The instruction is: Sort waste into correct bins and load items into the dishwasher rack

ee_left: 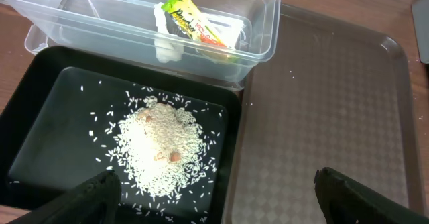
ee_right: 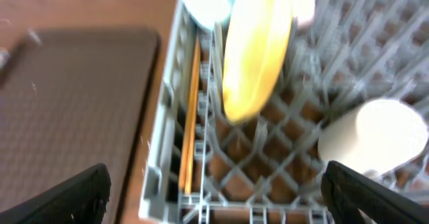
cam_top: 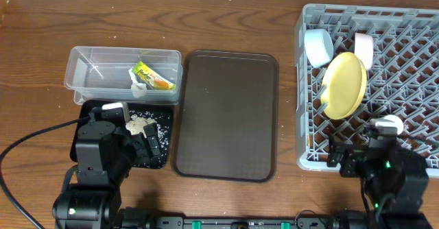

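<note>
1. Overhead. The left arm (cam_top: 103,153) sits at the near left over the black tray (cam_top: 88,112), and the rice crumbs (cam_top: 140,125) are heaped in that tray. Just beyond it, the clear tub (cam_top: 79,64) holds the snack wrapper (cam_top: 154,78) and the white scrap (cam_top: 137,87). The right arm (cam_top: 387,171) is at the near edge of the dishwasher rack (cam_top: 411,23). In the rack the yellow plate (cam_top: 344,85) stands on edge, with the light blue bowl (cam_top: 317,46) beyond it. Between the arms, I see nothing lying on the brown tray (cam_top: 226,116). The sorting looks close to finished, by my read.

2. Left wrist. The left fingers (ee_left: 87,197) are spread wide and hold nothing. The rice crumbs (ee_left: 157,147) lie ahead and left of their midline, inside the black tray. The snack wrapper (ee_left: 191,23) is farther ahead in the clear tub, its long axis slanting from far left to near right. For any waste, this arm is clearly the nearer one.

3. Right wrist. The right fingers (ee_right: 74,194) are also apart and empty. The chopsticks (ee_right: 191,110) lie in the rack along its left wall, running near to far, just left of the midline. The yellow plate is ahead on edge, and a pale round vessel (ee_right: 372,137) sits to the right; I can't tell whether it's a cup or a bowl. If the chopsticks need a nudge, this arm is the nearer one, and the fingers would have to close across that near-far axis.
</note>
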